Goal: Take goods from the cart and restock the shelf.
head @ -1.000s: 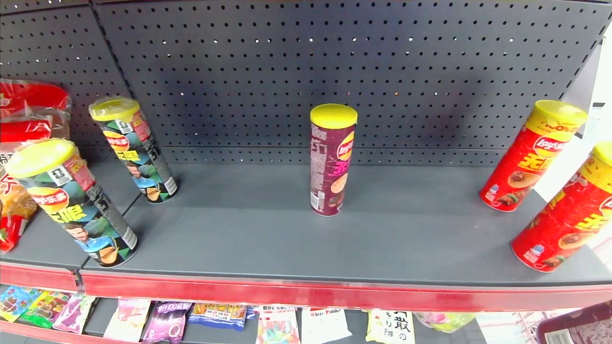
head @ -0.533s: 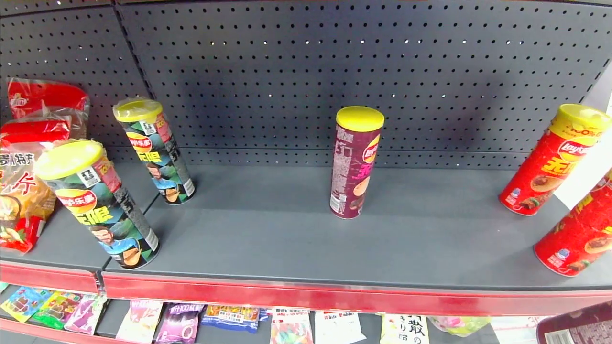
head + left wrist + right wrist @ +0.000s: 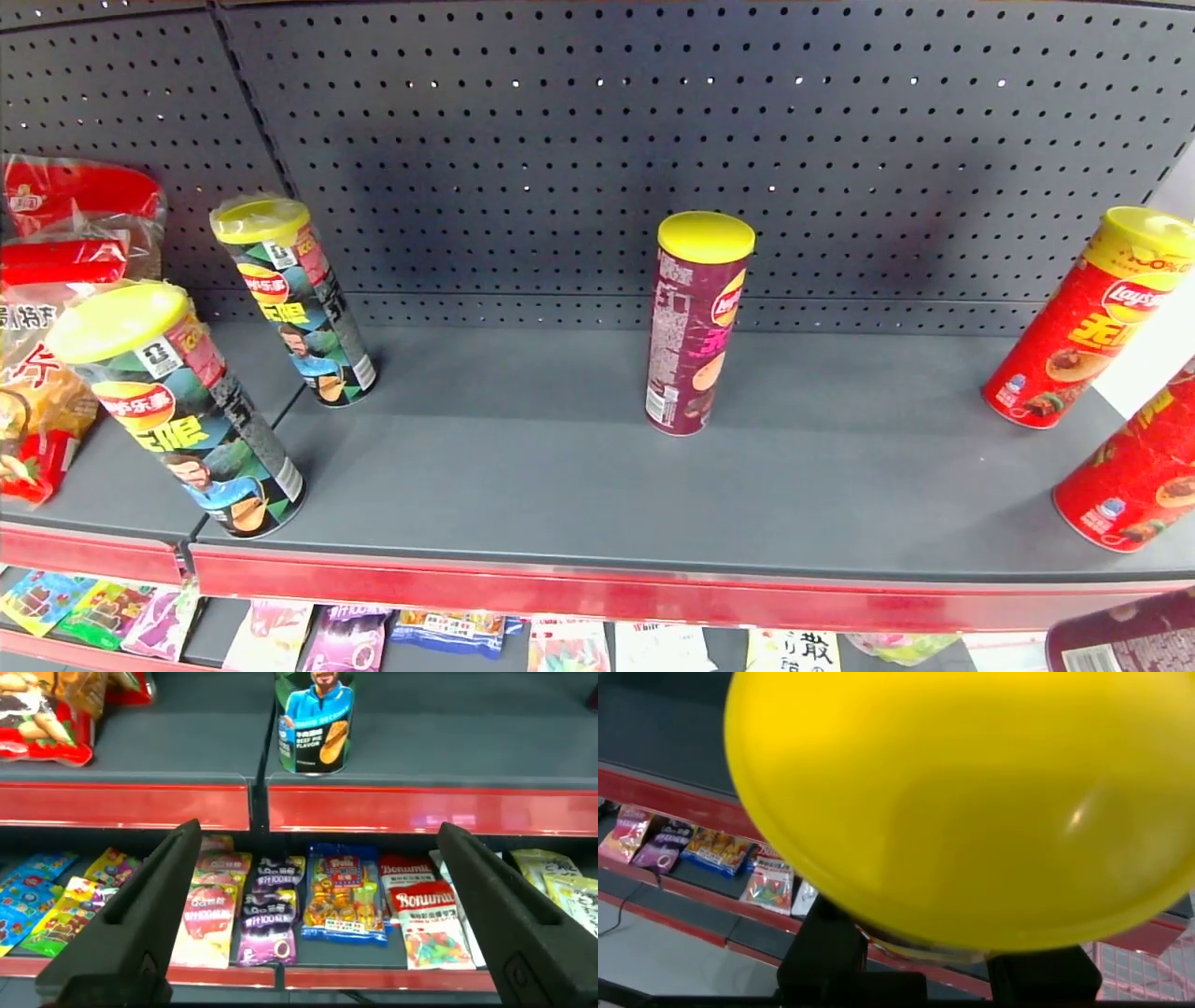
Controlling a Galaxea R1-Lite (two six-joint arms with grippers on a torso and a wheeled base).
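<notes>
Wide shelf (image 3: pixel 597 495), held can (image 3: pixel 1125 635) at the head view's lower right.
Five cans stand on it: two teal cans (image 3: pixel 177 411) left, two red cans (image 3: pixel 1083 322) right, one purple can (image 3: pixel 695 327) centre. The free gap lies up-left of the held can, nearest the right arm. The right gripper (image 3: pixel 938 957) clamps it, lid toward the wrist camera; the left gripper (image 3: pixel 320 831) gapes wide, empty.

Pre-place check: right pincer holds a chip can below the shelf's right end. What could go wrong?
1. The held can sits below the front red can and the shelf lip; on the way up it could clip either.
2. Its yellow lid blocks most of the right wrist view, so placing likely leans on the head view.
3. The upright purple can may topple if nudged.
</notes>
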